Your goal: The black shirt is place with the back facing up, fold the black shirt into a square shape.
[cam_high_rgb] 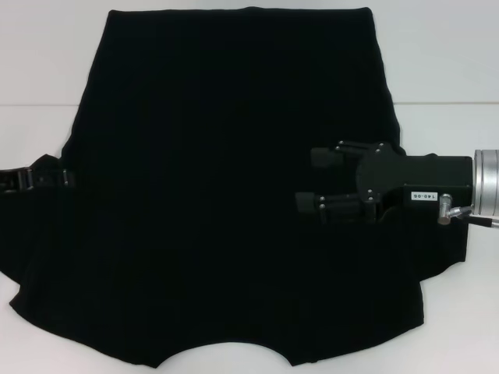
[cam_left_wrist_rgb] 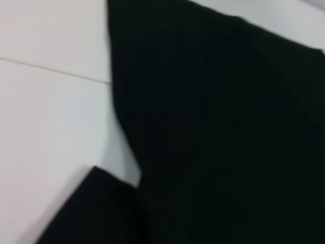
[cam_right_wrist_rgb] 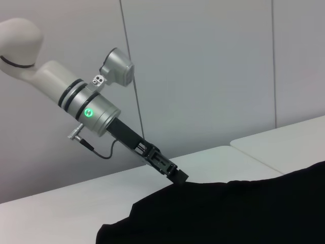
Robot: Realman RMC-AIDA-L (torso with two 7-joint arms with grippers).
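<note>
White surface (cam_high_rgb: 452, 86) carries the black shirt (cam_high_rgb: 226, 195), spread flat and filling most of your head view, collar edge nearest you, hem farthest. No lettering shows, so the back looks to be up.

Your right gripper (cam_high_rgb: 312, 181) hangs over the shirt's right side, fingers spread with nothing between them. If it closes where it is, it may pinch a mid-panel layer rather than an edge, and the fold would drag crooked.

Your left gripper (cam_high_rgb: 69, 178) sits at the left sleeve edge; I cannot tell how its fingers stand. If only one layer is caught, the sleeve may slip out mid-fold. Uneven lifting on the two sides would skew the far hem.
</note>
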